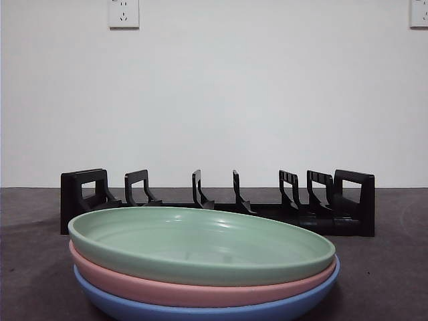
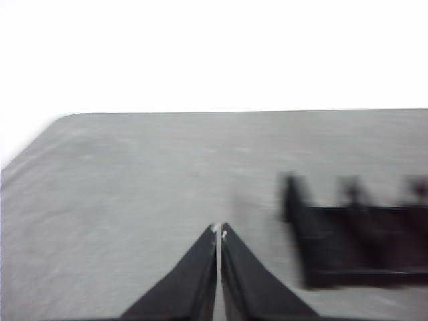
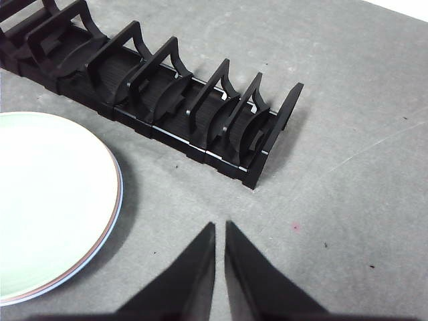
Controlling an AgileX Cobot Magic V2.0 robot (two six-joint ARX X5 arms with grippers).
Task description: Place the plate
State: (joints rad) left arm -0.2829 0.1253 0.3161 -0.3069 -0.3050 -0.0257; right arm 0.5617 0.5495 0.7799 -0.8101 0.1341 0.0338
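- Three plates sit stacked on the grey worktop (image 1: 388, 267): a green plate (image 1: 200, 244) on top, a pink plate (image 1: 200, 291) under it and a blue plate (image 1: 200, 311) at the bottom, the green and pink ones tilted, lower on the right.
- Just behind the stack stands the black rack (image 1: 221, 200), its slots holding nothing, so none of the plates has been placed yet.
- The right gripper (image 3: 220, 231) hangs above bare worktop near one end of the rack, beside the stack; its fingers are pressed nearly together, with only a thin slit between them, and they hold nothing.
- The left gripper (image 2: 219, 231) is also closed to a hairline gap and empty, over open worktop off the rack's other end (that view is blurred, so finer detail is lost).
- Likely risks from here:
  - The plates nest closely, so a grip on the green rim could catch the pink one and drag or lift it too.
  - The rim is thin and smooth; a shallow pinch could let the plate tilt and slip out.
  - The slots look narrow, so a plate brought in crooked could strike a divider, shove the light rack or fall over.
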